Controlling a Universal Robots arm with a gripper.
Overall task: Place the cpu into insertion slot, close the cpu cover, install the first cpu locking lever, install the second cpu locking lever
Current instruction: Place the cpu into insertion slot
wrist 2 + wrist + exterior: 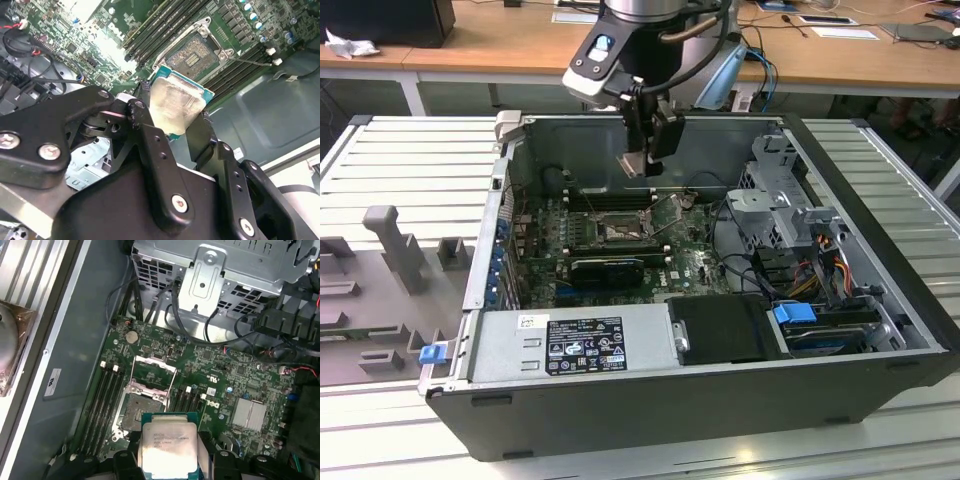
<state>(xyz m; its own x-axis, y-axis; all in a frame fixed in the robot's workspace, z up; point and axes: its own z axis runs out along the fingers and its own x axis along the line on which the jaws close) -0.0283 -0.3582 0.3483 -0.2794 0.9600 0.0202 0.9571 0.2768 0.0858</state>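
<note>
Jaws pinch the cpu [167, 450] by opposite edges. It hangs above the exposed insertion slot [134, 412], whose cpu cover [152, 373] stands open.

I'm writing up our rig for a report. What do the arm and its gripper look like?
In the exterior view, the arm is a silver-grey metal tube with a rounded joint carrying a blue cap, and a black cable runs alongside it. The gripper is matt black: chunky linked bars pinned with silver screws, ending in two flat black jaws.
</note>
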